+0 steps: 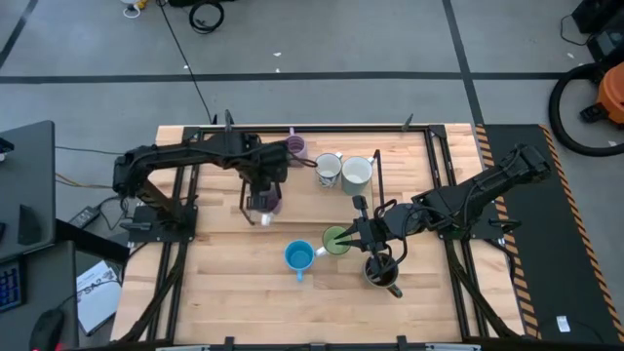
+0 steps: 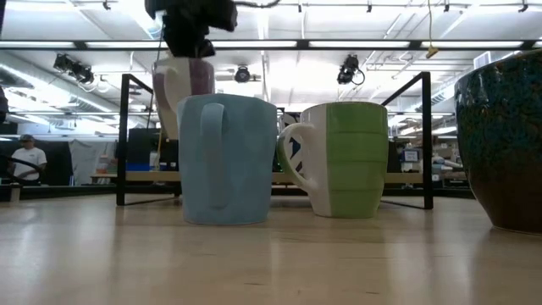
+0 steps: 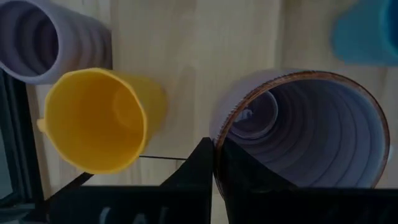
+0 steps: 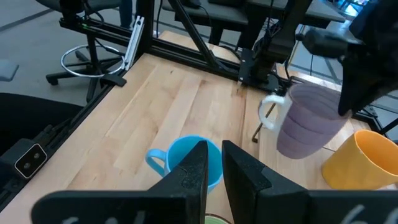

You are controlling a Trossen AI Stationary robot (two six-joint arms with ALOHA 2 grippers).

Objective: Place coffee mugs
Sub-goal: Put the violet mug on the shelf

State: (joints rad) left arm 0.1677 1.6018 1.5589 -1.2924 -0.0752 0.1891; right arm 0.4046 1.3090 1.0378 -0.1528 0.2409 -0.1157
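I am holding lavender mug (image 1: pixel 265 202) with left end effector (image 3: pixel 214 163) clamped on rim, above counter (image 1: pixel 224 292). Right end effector (image 1: pixel 353 237) slightly open at green mug (image 1: pixel 336 241). Blue mug (image 1: pixel 298 257) is standing placed; more remaining.

The high view looks straight down on the whole surface (image 1: pixel 224 292); the low view sits level, close behind the blue mug (image 2: pixel 227 159), which both wrist views also catch.
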